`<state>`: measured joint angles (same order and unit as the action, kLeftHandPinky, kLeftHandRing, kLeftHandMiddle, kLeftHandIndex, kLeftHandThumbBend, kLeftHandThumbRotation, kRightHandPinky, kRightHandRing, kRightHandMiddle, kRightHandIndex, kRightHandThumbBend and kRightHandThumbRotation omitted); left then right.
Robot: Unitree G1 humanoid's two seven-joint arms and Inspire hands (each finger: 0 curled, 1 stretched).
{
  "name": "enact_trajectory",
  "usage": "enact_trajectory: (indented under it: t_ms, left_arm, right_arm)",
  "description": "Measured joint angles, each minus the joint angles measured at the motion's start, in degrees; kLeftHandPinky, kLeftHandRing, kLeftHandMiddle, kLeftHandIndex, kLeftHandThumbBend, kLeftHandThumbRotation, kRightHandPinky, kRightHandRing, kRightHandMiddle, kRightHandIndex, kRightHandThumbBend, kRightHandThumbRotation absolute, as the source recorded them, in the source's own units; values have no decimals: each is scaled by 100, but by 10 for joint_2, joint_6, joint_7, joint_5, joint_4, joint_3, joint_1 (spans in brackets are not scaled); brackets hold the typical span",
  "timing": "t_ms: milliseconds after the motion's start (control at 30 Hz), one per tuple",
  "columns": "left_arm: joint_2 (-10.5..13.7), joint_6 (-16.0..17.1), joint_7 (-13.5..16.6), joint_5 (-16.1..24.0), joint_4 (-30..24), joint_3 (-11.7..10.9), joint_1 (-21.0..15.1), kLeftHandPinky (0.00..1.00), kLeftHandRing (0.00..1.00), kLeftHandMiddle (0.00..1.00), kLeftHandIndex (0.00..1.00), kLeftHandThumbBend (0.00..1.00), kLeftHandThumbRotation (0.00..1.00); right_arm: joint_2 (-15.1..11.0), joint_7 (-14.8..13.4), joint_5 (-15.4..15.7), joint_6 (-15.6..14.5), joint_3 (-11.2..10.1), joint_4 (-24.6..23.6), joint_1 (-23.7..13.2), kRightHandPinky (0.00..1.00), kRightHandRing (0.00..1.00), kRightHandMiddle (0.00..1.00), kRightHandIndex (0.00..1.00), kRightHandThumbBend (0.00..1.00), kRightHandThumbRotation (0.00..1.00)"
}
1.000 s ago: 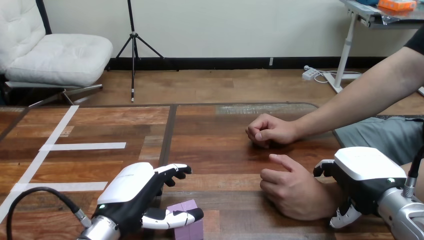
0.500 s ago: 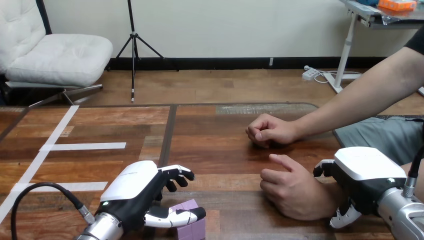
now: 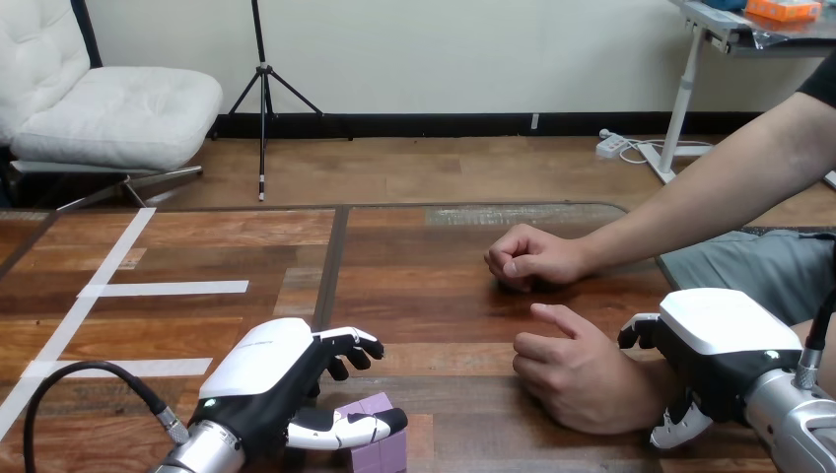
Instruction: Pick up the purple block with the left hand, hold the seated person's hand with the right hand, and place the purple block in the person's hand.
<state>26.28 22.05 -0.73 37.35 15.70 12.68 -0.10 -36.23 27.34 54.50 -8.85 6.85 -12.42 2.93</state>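
Little differs from a second ago in the head view. Left hand (image 3: pixel 264 379), 7 o'clock on the table (image 3: pixel 414 246): it sits about as high as a second ago, and its fingers (image 3: pixel 345 340), straight then, now bend at the tips above the purple block (image 3: pixel 377 445). The thumb lies across the block's near face; contact unclear. Wood shows between fingers and block top, so the hand reads as half-wide, straddling the block, nothing gripped yet. The block sits on the table at 6 o'clock, same spot, unlifted. Right hand (image 3: pixel 725 345), 3 o'clock: no change; fingers above and thumb below curl round the person's wrist (image 3: pixel 651 379), clamped there. The person's hand (image 3: pixel 577 379) rests on the table at 4 o'clock, between the block and the right hand, loosely curled, not opened flat. The person's other hand (image 3: pixel 527 258), a fist, lies at 2 o'clock, unmoved. Judgement: the hold step looks done and the pick is in its closing phase; fingers must still come down onto the block before any lift, and placement likely needs the held hand opened.
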Motion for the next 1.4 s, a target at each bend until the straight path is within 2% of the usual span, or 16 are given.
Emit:
enact_trajectory:
  t_ms: [400,767,1300,1400]
  left_arm:
    - [0,-3,10,11,0,1,2,43,63,71,74,84,64]
    - [1,-3,15,13,1,1,2,45,64,71,75,81,65]
    - [2,5,43,18,9,4,4,42,60,69,76,79,68]
    - [2,7,48,20,10,5,5,45,63,71,77,79,69]
  right_arm:
    - [0,-4,-2,1,0,0,0,80,80,80,79,79,8]
    - [0,-4,-2,2,0,0,0,80,80,80,79,78,8]
    - [0,-10,-3,2,0,0,0,79,79,80,79,79,8]
    - [0,-10,-3,2,0,0,0,79,79,80,79,79,8]
